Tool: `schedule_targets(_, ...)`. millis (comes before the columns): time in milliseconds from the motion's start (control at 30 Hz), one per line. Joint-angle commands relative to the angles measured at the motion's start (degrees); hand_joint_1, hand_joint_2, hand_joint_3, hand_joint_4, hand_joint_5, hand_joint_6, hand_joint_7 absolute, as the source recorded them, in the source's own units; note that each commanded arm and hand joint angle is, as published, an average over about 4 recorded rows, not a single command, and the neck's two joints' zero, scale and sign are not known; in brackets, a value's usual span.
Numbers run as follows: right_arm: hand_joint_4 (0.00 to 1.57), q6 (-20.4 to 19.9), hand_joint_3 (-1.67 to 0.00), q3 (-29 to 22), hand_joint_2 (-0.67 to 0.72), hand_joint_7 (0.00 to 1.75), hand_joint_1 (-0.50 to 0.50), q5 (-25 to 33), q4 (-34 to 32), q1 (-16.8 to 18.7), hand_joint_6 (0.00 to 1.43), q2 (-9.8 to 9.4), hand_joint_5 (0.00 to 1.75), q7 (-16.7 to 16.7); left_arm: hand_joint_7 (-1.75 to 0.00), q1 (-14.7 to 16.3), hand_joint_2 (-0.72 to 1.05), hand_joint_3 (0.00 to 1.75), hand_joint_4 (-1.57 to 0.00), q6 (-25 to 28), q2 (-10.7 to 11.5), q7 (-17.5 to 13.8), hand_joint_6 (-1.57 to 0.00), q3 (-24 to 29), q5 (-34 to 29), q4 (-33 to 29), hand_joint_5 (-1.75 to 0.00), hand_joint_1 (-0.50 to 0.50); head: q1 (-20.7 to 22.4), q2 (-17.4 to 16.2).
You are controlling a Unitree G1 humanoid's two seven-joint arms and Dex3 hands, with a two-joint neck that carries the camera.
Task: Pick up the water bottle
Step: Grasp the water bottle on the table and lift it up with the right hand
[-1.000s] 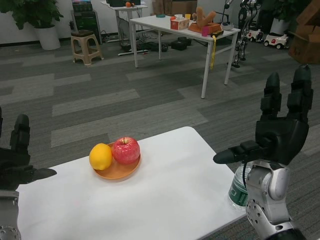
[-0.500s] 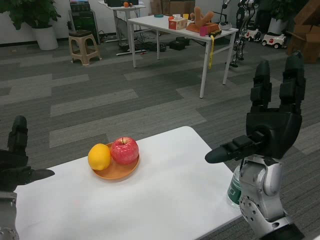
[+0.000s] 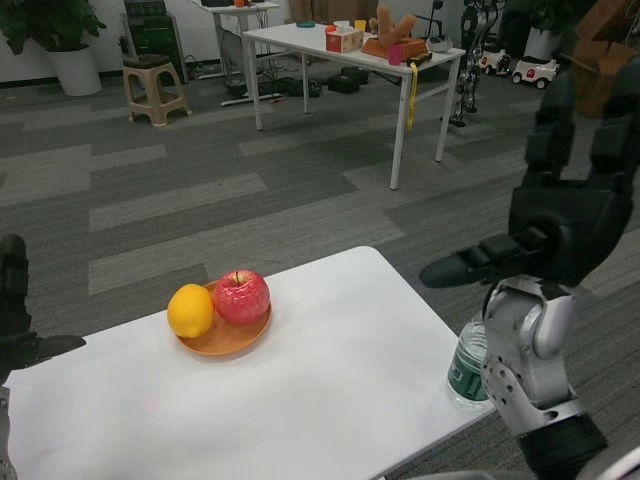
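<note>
Head view. The white rectangular counter (image 3: 330, 400) fills the lower half of the picture. At its near right edge stands a clear plastic water bottle with a green label (image 3: 466, 365), upright; only its lower body shows, the top being hidden behind the silver right forearm (image 3: 530, 370), which rises directly in front of and beside it. The black right hand (image 3: 560, 230) is raised above the bottle and apart from it, palm upright, its fingers (image 3: 552, 130) extended upward and spread, its thumb jutting toward the picture's left; it holds nothing. The black left hand (image 3: 15, 320) appears only in part at the left edge, low over the counter's left end, with one digit pointing right and a finger upright above it; the rest is cut off, so whether its fingers are spread or closed cannot be told.

On the counter's left-centre, well apart from the bottle, lies a shallow orange round plate (image 3: 225, 337) carrying a yellow lemon (image 3: 190, 310) and a red apple (image 3: 241, 296), the two fruits touching.

Beyond the counter, grey striped carpet (image 3: 200, 200) covers the floor. A second white table (image 3: 340, 45) stands farther back, bearing small boxes and other objects too small to identify. A beige plastic stool (image 3: 150, 85) and a potted green plant in a white pot (image 3: 55, 45) stand at the upper left.
</note>
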Motion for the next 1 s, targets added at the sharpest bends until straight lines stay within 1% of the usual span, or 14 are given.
schedule_targets(33,0.00,-0.3,-0.08,-3.6,0.53,0.14,-0.50,0.1,-1.5,-0.9,0.00,0.10,0.00,-1.4,0.00,-1.7,-0.19,0.04,0.00,-0.3,0.9,-0.2,0.00,-0.2,-0.7,1.2,-0.10,-0.50,-0.3,-0.2)
schedule_targets(67,0.00,-0.3,-0.08,-4.4,0.53,0.14,-0.50,0.1,-1.6,-0.9,0.00,0.02,0.00,-1.9,0.00,-1.9,-0.19,0.07,0.00,-0.3,1.0,-0.2,0.00,-0.3,-0.8,1.4,-0.10,-0.50,-0.4,-0.2)
schedule_targets(133,0.00,-0.3,-0.08,-6.0,0.53,0.14,-0.50,0.2,-1.9,-0.8,0.00,-0.23,0.00,-3.0,0.00,-2.2,-0.19,0.04,0.00,-0.3,1.2,-0.2,0.00,-0.4,-1.0,1.7,-0.10,-0.50,-0.5,-0.3)
schedule_targets(267,0.00,-0.3,-0.10,-8.3,0.53,0.14,-0.50,0.2,-2.2,-0.3,0.00,-0.67,0.00,-4.6,0.00,-2.4,-0.19,0.07,0.00,-0.3,1.3,-0.2,0.00,-0.2,-1.1,1.8,-0.10,-0.50,-0.9,-0.4)
schedule_targets(333,0.00,-0.3,-0.08,-9.4,0.53,0.14,-0.50,0.2,-2.1,-0.1,0.00,-1.02,0.00,-5.3,0.00,-2.4,-0.19,0.02,0.00,-0.3,1.3,-0.2,0.00,-0.2,-1.1,1.8,-0.10,-0.50,-1.1,-0.5)
schedule_targets(467,0.00,-0.4,-0.08,-12.3,0.53,0.14,-0.50,0.2,-1.7,0.9,0.00,-1.28,0.00,-6.4,0.00,-2.4,-0.19,0.09,0.00,-0.3,1.3,-0.2,0.00,-0.2,-1.1,1.9,-0.10,-0.50,-1.4,-0.6)
schedule_targets(633,0.00,-0.5,-0.08,-14.8,0.53,0.14,-0.50,0.7,-0.6,2.7,0.00,-1.57,0.00,-7.7,0.00,-2.5,-0.19,0.09,0.00,-0.3,1.2,-0.2,0.00,-0.2,-1.1,1.9,-0.10,-0.50,-1.9,-0.5)
schedule_targets(767,0.00,-0.6,-0.08,-18.1,0.53,0.14,-0.50,0.9,1.2,3.5,0.00,-1.32,0.00,-8.1,0.00,-2.8,-0.19,0.09,0.00,-0.3,1.2,-0.2,0.00,-0.4,-1.1,2.1,-0.10,-0.50,-2.5,-0.3)
schedule_targets(833,0.00,-0.6,-0.08,-18.9,0.53,0.14,-0.50,1.0,1.7,3.7,0.00,-1.19,0.00,-8.1,0.00,-2.9,-0.19,0.04,0.00,-0.3,1.1,-0.2,0.00,-0.4,-1.1,2.2,-0.10,-0.50,-2.6,-0.2)
schedule_targets(867,0.00,-0.6,-0.08,-19.5,0.53,0.14,-0.50,1.1,2.5,4.1,0.00,-1.11,0.00,-8.1,0.00,-2.9,-0.19,0.02,0.00,-0.3,1.1,-0.2,0.00,-0.4,-1.1,2.2,-0.10,-0.50,-2.6,-0.2)
schedule_targets(1000,0.00,-0.5,-0.08,-21.4,0.53,0.14,-0.50,1.8,7.1,6.4,0.00,-0.67,0.00,-7.6,0.00,-2.9,-0.19,0.04,0.00,-0.4,1.1,-0.2,0.00,-0.5,-1.2,2.2,-0.10,-0.50,-2.7,-0.9)
